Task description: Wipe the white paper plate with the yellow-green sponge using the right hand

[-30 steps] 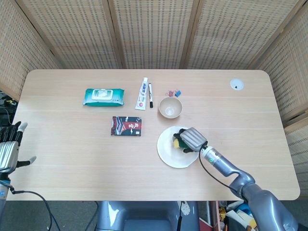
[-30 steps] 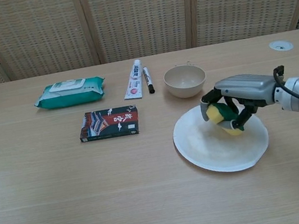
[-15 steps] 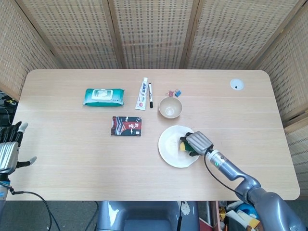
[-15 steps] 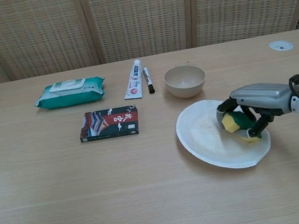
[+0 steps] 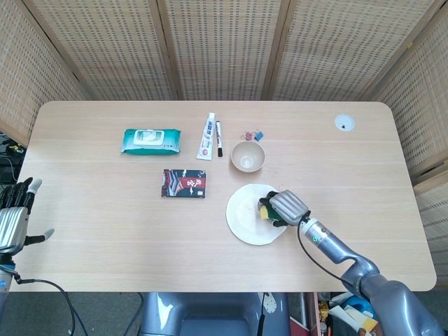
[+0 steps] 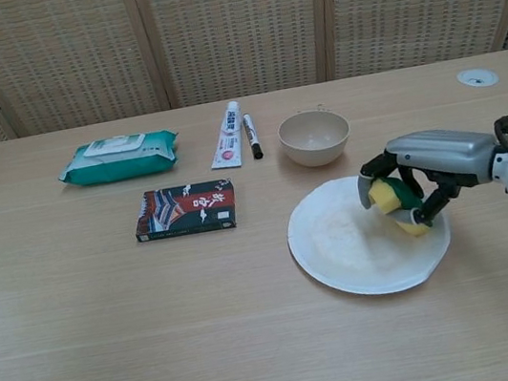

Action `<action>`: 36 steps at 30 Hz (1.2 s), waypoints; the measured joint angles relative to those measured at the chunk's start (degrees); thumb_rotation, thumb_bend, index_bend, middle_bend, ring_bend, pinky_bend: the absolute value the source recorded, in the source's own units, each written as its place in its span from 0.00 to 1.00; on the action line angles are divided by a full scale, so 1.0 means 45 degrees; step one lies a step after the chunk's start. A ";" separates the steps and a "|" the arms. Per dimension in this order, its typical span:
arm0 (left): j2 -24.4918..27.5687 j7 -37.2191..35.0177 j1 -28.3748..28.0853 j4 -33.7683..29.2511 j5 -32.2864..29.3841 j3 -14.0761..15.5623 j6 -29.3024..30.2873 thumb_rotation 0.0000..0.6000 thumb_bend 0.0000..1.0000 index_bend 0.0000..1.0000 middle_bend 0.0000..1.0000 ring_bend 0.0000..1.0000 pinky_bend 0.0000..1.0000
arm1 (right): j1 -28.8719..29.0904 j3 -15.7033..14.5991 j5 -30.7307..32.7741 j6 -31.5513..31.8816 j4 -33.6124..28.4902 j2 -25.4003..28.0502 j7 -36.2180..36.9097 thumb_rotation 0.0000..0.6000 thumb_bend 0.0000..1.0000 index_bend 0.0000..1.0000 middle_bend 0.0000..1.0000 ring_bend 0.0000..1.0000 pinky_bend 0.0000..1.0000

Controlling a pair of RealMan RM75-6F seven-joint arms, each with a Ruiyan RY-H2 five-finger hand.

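A wooden table [image 5: 105, 210] is seen, with a round grommet [image 5: 344, 123] set in its far right corner. On it are laid a green wipes pack [image 5: 150, 141], a white tube [image 5: 206, 137] with a black marker [image 5: 218, 138] just beside it, some small clips [image 5: 252, 135], a beige bowl [image 5: 247, 156], a dark printed box [image 5: 185, 183] and a white plate [image 5: 245, 217] near the bowl.

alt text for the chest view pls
A robot's right hand holds a yellow-green sponge over the right side of a white paper plate on a wooden table. Behind sit a beige bowl, wet wipes, tube, marker and a dark packet.
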 measured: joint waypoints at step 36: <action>0.0043 -0.0065 0.0017 -0.0072 0.0093 0.0049 0.0042 1.00 0.00 0.00 0.00 0.00 0.00 | 0.0433 0.0567 0.0167 -0.0192 -0.1638 0.0424 -0.0952 1.00 0.43 0.43 0.53 0.35 0.51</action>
